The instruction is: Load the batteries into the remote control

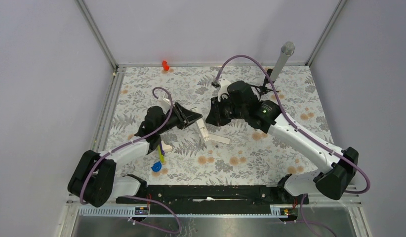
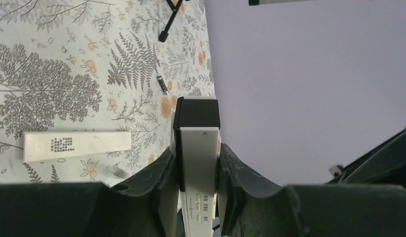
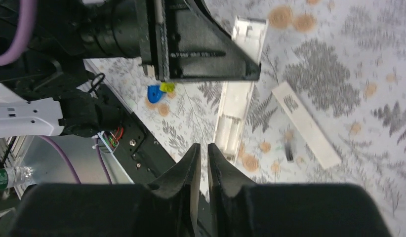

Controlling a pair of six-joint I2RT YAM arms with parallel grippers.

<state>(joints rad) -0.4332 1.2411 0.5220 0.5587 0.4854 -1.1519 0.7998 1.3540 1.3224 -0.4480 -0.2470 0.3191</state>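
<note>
From above, the remote [image 1: 204, 132] is seen at mid-table, its far end clamped in the left gripper [image 1: 191, 118], with the right gripper [image 1: 211, 117] close by on its other side and a loose white cover [image 1: 220, 140] lying at its near end. In the left wrist view the remote's long edges are pinched between the fingers, black end outward; one battery [image 2: 163, 85] lies on the cloth well beyond it. In the right wrist view the jaws are almost closed, nothing is seen between them, and the remote lies just ahead. The battery is judged light, hard, smooth and apt to roll, so it is best pinched across its middle; the remote, stiff light plastic, is best held by its sides
</note>
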